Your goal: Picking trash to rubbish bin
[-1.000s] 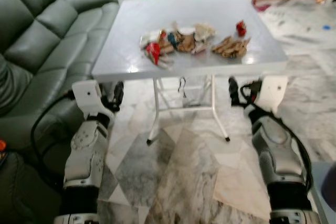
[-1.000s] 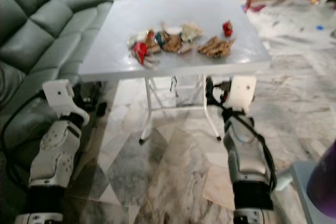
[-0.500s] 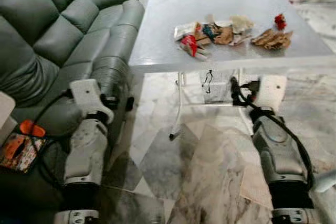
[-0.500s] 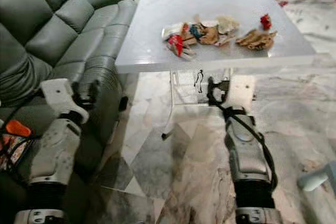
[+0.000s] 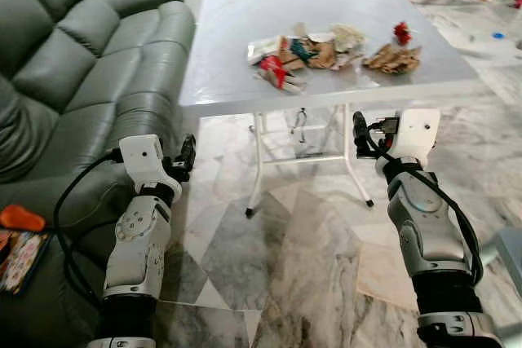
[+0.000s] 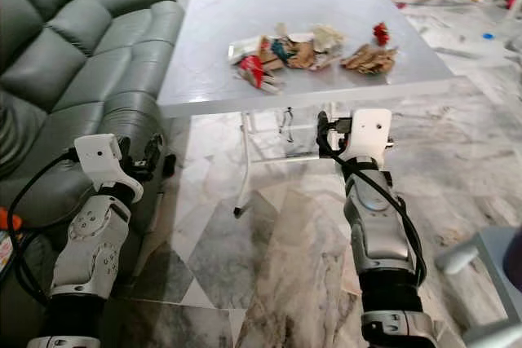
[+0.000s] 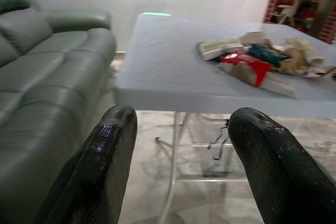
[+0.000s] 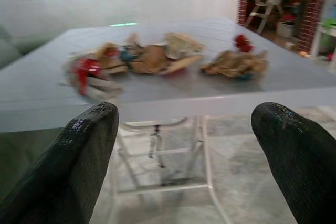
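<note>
On the white table sits the trash, a long scatter of wrappers running across the tabletop, with a brown crumpled clump and a small red scrap at its right end. Both arms are held short of the table's near edge, a little above the height of its top. The right gripper has its fingers spread wide and empty; same for the left gripper. The trash lies forward of and below both, and I'd judge the right arm closer to that brown clump.

Table edge ahead of hands, sofa apparently crowding left
</note>
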You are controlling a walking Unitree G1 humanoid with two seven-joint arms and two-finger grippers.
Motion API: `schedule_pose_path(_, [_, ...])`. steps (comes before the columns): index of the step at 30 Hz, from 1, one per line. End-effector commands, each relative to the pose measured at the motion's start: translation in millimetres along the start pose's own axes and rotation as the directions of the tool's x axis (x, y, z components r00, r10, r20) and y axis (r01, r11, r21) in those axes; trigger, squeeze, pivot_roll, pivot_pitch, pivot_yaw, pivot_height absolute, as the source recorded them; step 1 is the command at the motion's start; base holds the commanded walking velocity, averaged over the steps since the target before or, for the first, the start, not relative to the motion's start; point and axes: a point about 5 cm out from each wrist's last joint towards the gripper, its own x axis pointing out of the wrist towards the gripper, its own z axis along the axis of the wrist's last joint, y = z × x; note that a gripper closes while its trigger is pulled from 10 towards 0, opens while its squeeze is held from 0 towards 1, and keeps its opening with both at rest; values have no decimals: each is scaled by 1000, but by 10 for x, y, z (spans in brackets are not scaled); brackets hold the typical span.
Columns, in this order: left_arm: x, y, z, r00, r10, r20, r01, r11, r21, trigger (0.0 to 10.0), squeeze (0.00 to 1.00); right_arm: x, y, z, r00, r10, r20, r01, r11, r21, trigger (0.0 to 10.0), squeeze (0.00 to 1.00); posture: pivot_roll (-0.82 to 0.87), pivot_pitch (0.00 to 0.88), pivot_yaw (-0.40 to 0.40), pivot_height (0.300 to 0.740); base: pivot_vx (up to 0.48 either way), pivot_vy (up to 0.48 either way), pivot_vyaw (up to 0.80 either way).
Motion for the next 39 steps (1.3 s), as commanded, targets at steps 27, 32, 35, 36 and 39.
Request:
schedule_pose_path(27, [-768,372,-428,985,56,-161,-40,994,106,10000,0,-837,-517,-429,985,-109,-130,98,991,-87,10000,0,-38,33,96,740,0,0,-58])
schedule_pose_path(32, [-746,309,-445,985,36,-166,-19,994,105,10000,0,-885,-538,-425,982,-125,-140,114,990,-85,10000,0,-62,29,100,740,0,0,0])
schedule_pose_path(35, [-692,215,-465,986,8,-166,8,996,94,10000,0,-889,-606,-337,982,-152,-116,141,985,-99,10000,0,-106,43,107,740,0,0,0])
schedule_pose_path(36, [-654,189,-488,985,2,-174,13,996,84,10000,0,-913,-659,-317,977,-179,-119,166,979,-115,10000,0,-117,47,109,740,0,0,0])
schedule_pose_path(39, [-630,129,-512,984,-16,-179,29,997,71,10000,0,-961,-735,-291,970,-212,-121,198,973,-117,10000,0,-136,47,107,740,0,0,0])
